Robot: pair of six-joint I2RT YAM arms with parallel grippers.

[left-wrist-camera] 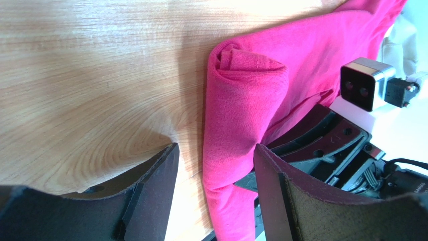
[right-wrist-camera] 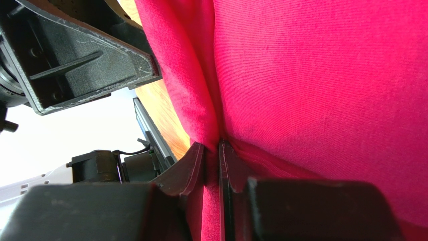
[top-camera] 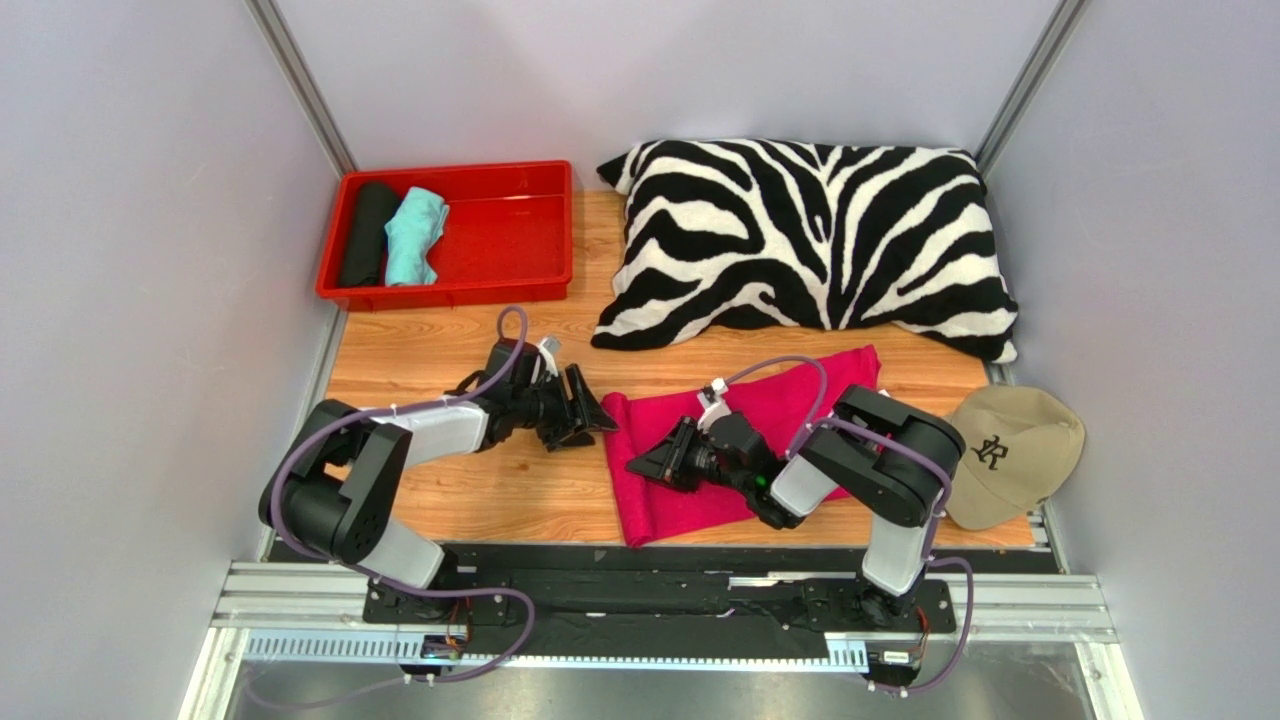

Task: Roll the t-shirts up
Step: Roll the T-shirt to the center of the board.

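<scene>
"Pink t-shirt (top-camera: 661, 503), item 1: location?" asks the first clerk.

"On the wooden table (top-camera: 451, 360), front centre, between the 2 arms. It runs from the near edge back toward the zebra pillow (top-camera: 804, 233). The left end is turned over into a thick roll. The rest lies flat."

"Item 2, left gripper (top-camera: 594, 417)?"

"Low over the table at the shirt's left edge, jaws standing wide apart. In its wrist view the rolled end (left-wrist-camera: 246, 95) sits ahead of the gap, with 1 finger (left-wrist-camera: 161, 175) over bare wood and the other (left-wrist-camera: 271, 175) by the cloth. Contact with the cloth: cannot tell."

"Item 3, right gripper (top-camera: 643, 468)?"

"Lying across the shirt, pointing left. Its wrist view shows the fingers (right-wrist-camera: 193, 160) pinched nearly together on a fold of the pink cloth (right-wrist-camera: 326, 90)."

"Remaining stock?"

"Red tray (top-camera: 511, 278), rear left corner. It holds 2 rolls side by side at its left end: black roll (top-camera: 365, 233), then teal roll (top-camera: 413, 236), touching. Zebra pillow, rear right, just behind the shirt. Beige cap (top-camera: 1014, 450), right side, beside the right arm."
</scene>
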